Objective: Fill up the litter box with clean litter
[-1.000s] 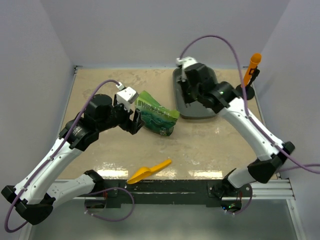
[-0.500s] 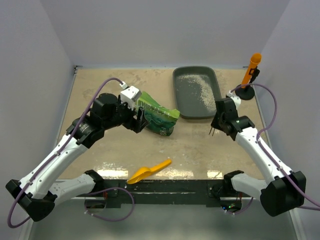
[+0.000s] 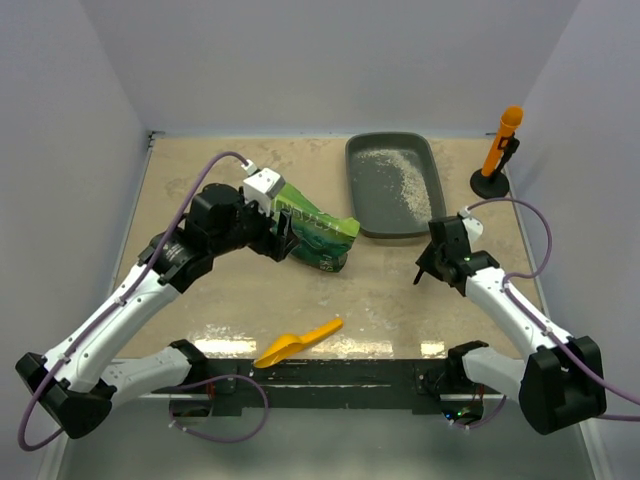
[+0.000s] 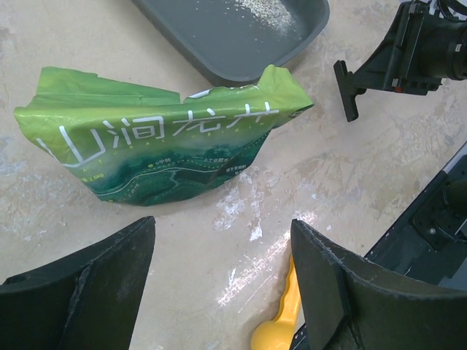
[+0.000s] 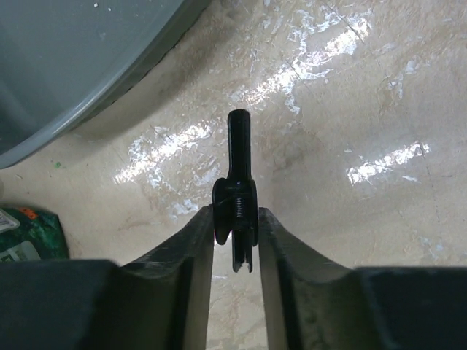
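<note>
The dark grey litter box [image 3: 380, 218] lies at the back right, with pale clean litter [image 3: 396, 168] spread over its far half. It also shows in the left wrist view [image 4: 219, 40] and the right wrist view [image 5: 66, 58]. A green bag [image 3: 316, 236] stands upright left of the box. My left gripper [image 3: 281, 241] hovers at the bag's left end, open, with nothing between its fingers [image 4: 221, 226]. My right gripper [image 3: 432, 260] is just in front of the box's near right corner, shut on a small black clip [image 5: 238, 160] held above the table.
A yellow scoop [image 3: 298, 342] lies near the front edge, between the arm bases. An orange-handled tool [image 3: 499, 148] stands upright in a black base at the back right. White walls enclose the beige tabletop [image 3: 390, 300] on three sides. Glare and pale marbling dot the table by the bag.
My right arm has pulled back from over the litter box to the table in front of its near right corner, carrying the clip. The left arm has shifted only slightly beside the bag.
</note>
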Controlling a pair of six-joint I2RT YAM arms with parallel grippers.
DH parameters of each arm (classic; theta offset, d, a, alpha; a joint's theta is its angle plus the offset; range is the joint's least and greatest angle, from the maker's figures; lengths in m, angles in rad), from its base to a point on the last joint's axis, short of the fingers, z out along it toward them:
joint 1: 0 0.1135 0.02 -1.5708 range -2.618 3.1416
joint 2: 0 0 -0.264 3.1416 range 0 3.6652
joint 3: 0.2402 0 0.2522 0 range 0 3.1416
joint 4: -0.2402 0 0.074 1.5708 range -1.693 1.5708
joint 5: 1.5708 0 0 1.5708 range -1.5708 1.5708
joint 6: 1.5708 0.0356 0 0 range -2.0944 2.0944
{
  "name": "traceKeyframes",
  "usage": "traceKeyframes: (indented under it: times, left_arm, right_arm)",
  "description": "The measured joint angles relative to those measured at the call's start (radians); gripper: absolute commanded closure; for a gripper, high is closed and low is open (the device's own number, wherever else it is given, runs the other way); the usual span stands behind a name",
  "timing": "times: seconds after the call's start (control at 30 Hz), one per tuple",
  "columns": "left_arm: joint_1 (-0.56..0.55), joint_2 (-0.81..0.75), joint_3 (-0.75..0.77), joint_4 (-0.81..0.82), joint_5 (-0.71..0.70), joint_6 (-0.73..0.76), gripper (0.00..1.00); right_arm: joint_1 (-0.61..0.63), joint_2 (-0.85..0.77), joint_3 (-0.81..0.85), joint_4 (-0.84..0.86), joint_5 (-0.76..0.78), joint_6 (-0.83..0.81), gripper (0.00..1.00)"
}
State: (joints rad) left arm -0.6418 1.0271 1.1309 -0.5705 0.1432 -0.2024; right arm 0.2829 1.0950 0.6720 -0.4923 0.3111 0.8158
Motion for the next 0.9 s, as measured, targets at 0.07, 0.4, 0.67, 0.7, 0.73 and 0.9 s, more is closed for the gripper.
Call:
traceKeyframes:
  times: [0.07, 0.4, 0.67, 0.7, 0.73, 0.9]
  left_arm:
    - [0.000, 0.006, 0.000, 0.001, -0.005, -0.003, 0.21]
    - [0.000, 0.038, 0.003, 0.000, -0.036, -0.023, 0.21]
    - [0.048, 0.119, 0.164, -0.064, -0.113, -0.016, 0.21]
    - [0.068, 0.133, 0.189, -0.066, -0.109, -0.014, 0.21]
    - [0.109, 0.149, 0.216, -0.065, -0.089, -0.012, 0.21]
    - [0.326, 0.206, 0.246, -0.055, 0.012, -0.008, 0.21]
  right_arm:
    - [-0.001, 0.000, -0.009, 0.013, 0.000, 0.007, 0.55]
    - [-0.002, -0.004, -0.008, 0.036, -0.021, 0.002, 0.50]
    - [-0.003, -0.042, 0.148, 0.086, -0.227, -0.106, 0.36]
    - [-0.003, -0.045, 0.175, 0.106, -0.264, -0.123, 0.34]
    - [-0.003, -0.049, 0.198, 0.131, -0.309, -0.138, 0.33]
    - [-0.003, -0.039, 0.223, 0.270, -0.516, -0.151, 0.31]
